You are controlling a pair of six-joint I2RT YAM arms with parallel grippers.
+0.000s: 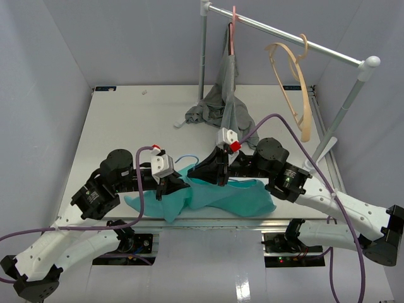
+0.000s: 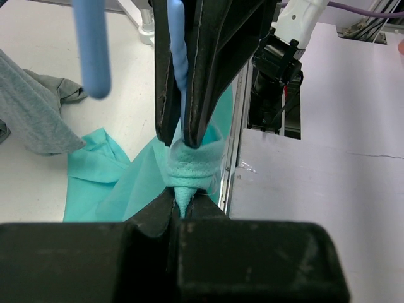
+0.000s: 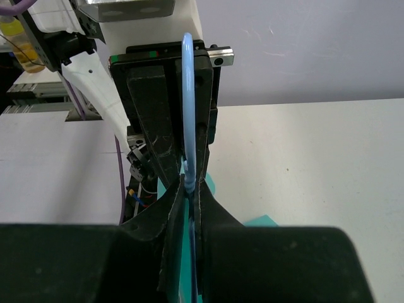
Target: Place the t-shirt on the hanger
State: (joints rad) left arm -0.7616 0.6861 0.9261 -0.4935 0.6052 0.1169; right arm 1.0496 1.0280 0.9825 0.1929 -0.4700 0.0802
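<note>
Pinching a bunched fold of the t-shirt point(image 1: 233, 197), heaped at the table's point(image 1: 126, 120) near edge, in the closed left gripper point(image 1: 173, 185), seemingly to feed it onto the hanger point(image 3: 187, 95), braced by its wire in the clamped right gripper point(image 1: 220, 177).

The teal t-shirt point(image 1: 243, 197) lies crumpled beneath the left gripper point(image 1: 161, 189) and right gripper point(image 1: 221, 181), with the light-blue hanger point(image 1: 185, 157) peeking between them.

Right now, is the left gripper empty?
No, the left gripper is shut on a bunched fold of the teal t-shirt.
</note>
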